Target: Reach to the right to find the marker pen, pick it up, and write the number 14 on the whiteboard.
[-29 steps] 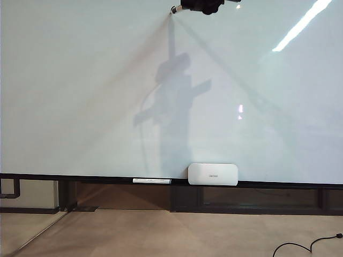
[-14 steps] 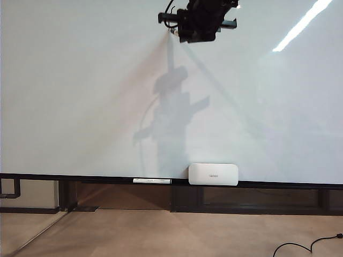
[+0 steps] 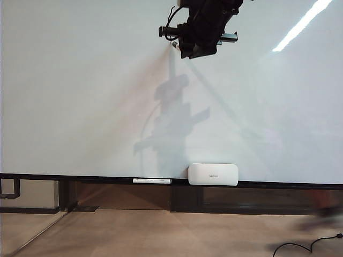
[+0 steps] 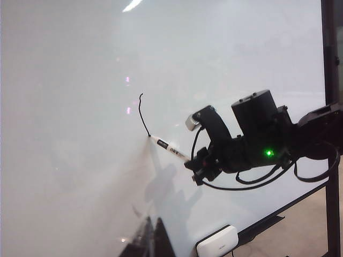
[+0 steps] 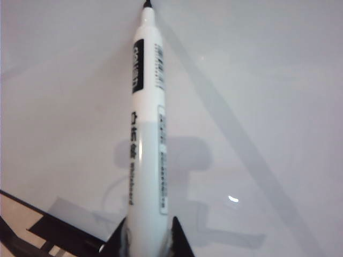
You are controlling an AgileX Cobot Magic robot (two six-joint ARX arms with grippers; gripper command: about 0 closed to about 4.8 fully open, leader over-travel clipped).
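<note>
The marker pen (image 5: pixel 147 134) is gripped at its rear by the right claw (image 5: pixel 147 238), whose two dark fingers (image 5: pixel 179 241) press on either side of the barrel; its black tip (image 4: pixel 149 136) touches the whiteboard (image 3: pixel 80 96). In the exterior view the right claw (image 3: pixel 182 45) sits high on the board, just right of centre, with the pen's nose (image 3: pixel 173 45) pointing left into the surface. From the left wrist view a single thin black stroke (image 4: pixel 141 112) runs from a small hook at its top down to the tip; this reads as the "1" of the number 14, not yet finished or only just finished. The "4" is not drawn.

To do this step well, the tip should keep light, even contact with the board while the stroke is carried straight down, so the line neither skips nor wobbles. The pen stands at a slant to the glossy surface, so too much pressure could make it slide in the grip. At the end of the "1", a clean lift and a short move to the right would leave room for the "4".

The left claw is shut and holds nothing. Low on the board's rail rest a white box (image 3: pixel 213 174) and, just left of it, a slim white pen (image 3: pixel 151 181), both well apart from the writing.
</note>
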